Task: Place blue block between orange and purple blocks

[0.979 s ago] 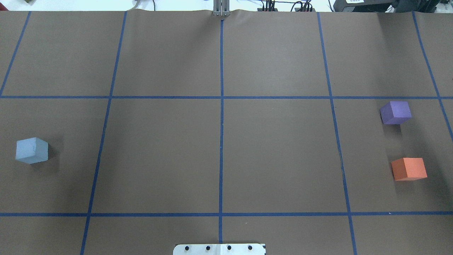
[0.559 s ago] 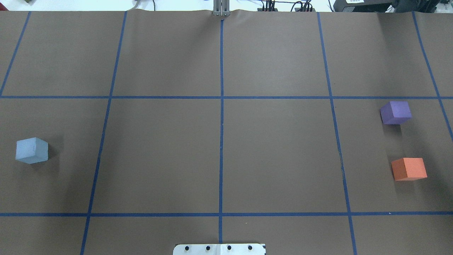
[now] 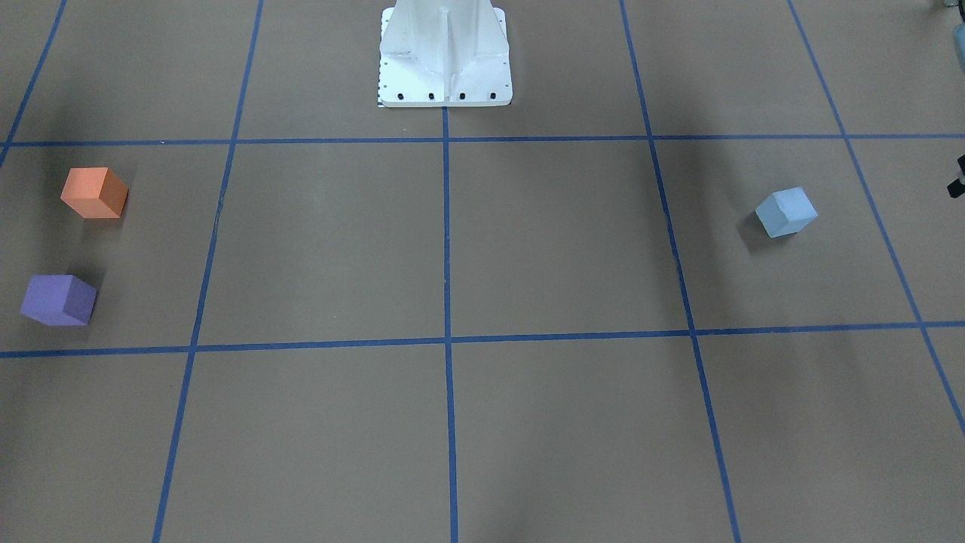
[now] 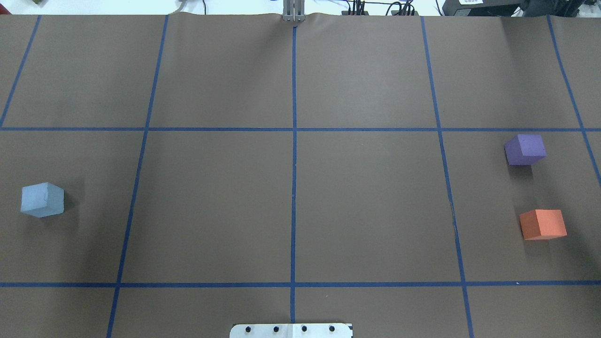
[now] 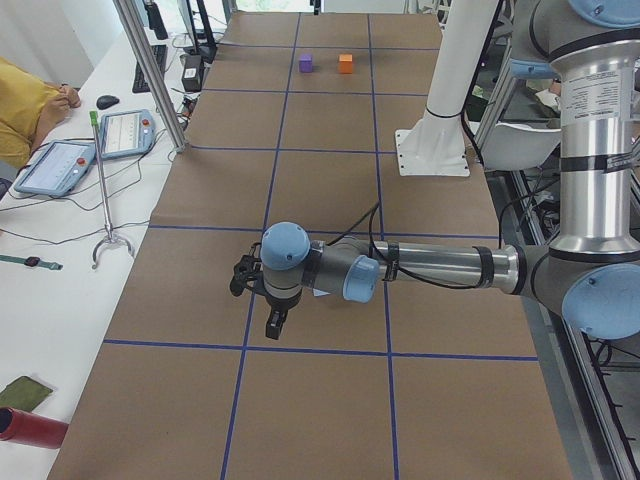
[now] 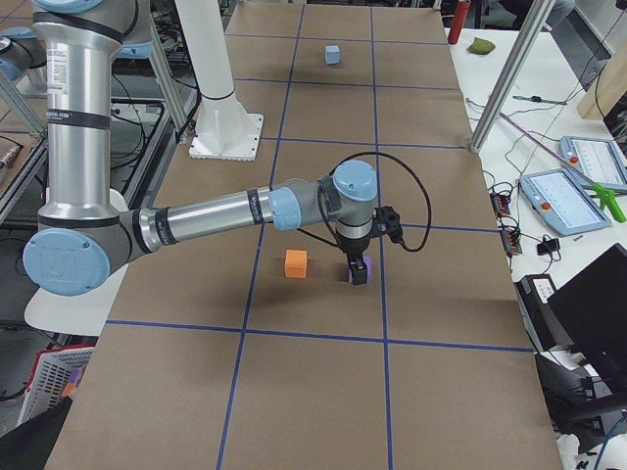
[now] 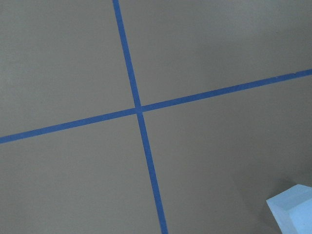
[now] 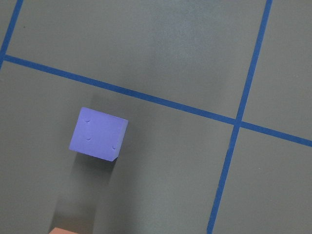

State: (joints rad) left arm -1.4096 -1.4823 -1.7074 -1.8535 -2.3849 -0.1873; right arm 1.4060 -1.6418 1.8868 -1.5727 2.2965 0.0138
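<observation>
The light blue block (image 4: 42, 199) sits at the table's left side, also seen in the front view (image 3: 786, 212); its corner shows in the left wrist view (image 7: 292, 207). The purple block (image 4: 525, 149) and the orange block (image 4: 543, 224) sit at the right with a gap between them. The left gripper (image 5: 258, 298) hangs over the table by the blue block, which the arm hides in that view. The right gripper (image 6: 359, 272) hangs over the purple block (image 8: 98, 134), beside the orange block (image 6: 296, 263). I cannot tell whether either is open or shut.
The white robot base (image 3: 445, 53) stands at the table's near middle edge (image 4: 291, 330). Blue tape lines grid the brown table. Tablets (image 5: 60, 165) and a metal post (image 5: 150, 70) stand beyond the far edge, with a person's arm near them.
</observation>
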